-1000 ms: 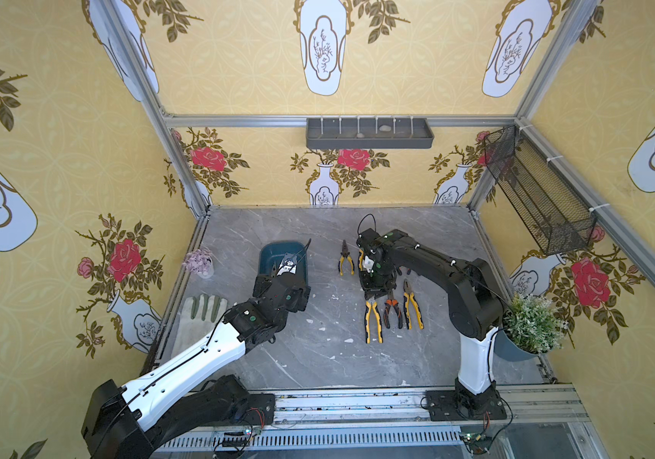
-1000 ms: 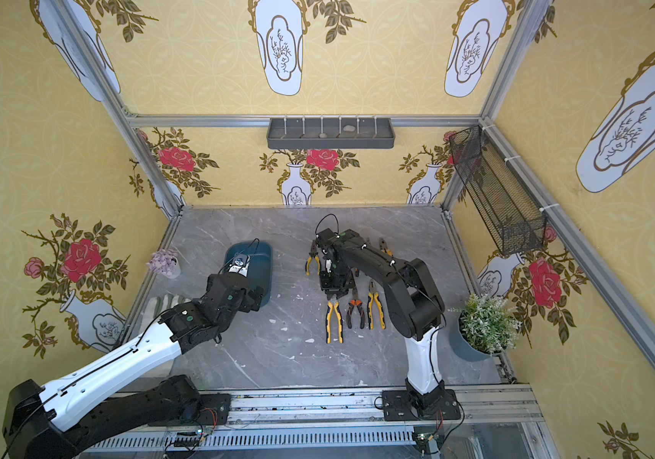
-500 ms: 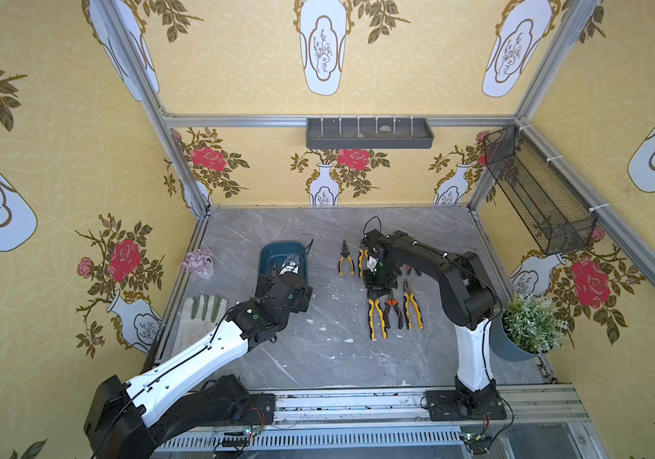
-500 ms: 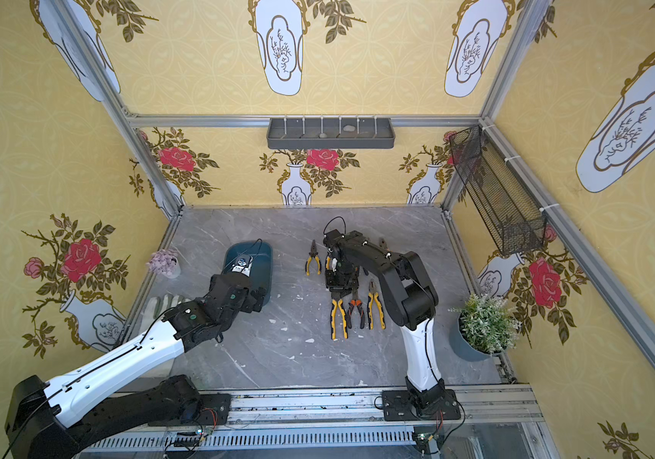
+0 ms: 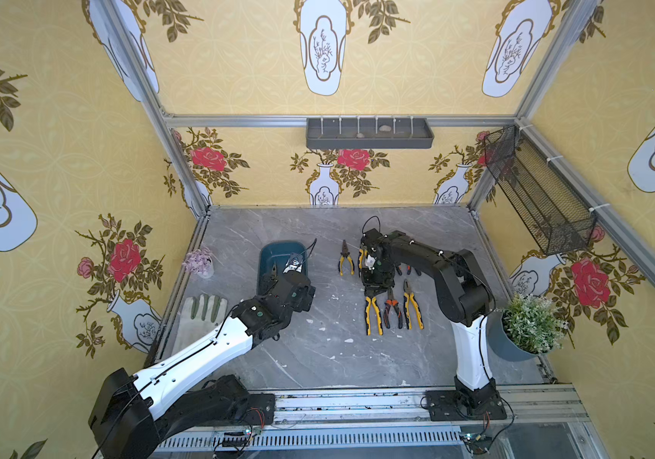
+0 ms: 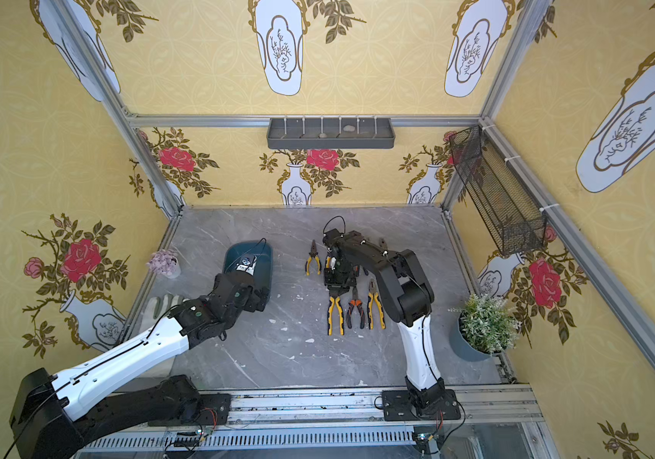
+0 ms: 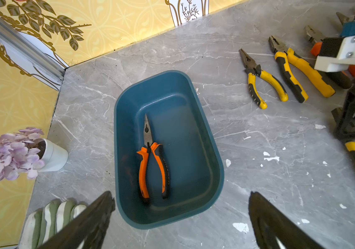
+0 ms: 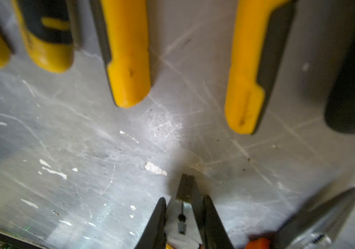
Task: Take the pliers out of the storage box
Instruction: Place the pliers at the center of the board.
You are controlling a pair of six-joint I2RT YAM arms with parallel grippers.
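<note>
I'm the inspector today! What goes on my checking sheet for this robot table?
Surface: grey marble tabletop, white chips.
Job's things: storage box holds one orange pliers; other pliers lie outside on the table.
Clutter: glove, purple flower pot, green plant.
Hands: left hand open, over the box; right hand shut on yellow pliers.
Cables: black loops at both wrists.
Surroundings: floral walls, grey tray, mesh basket.

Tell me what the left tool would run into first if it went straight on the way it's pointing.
Probably the orange-handled long-nose pliers lying in the teal storage box: the open left tool points down into it. Depth is unclear, so the box's near wall could come first.
</note>
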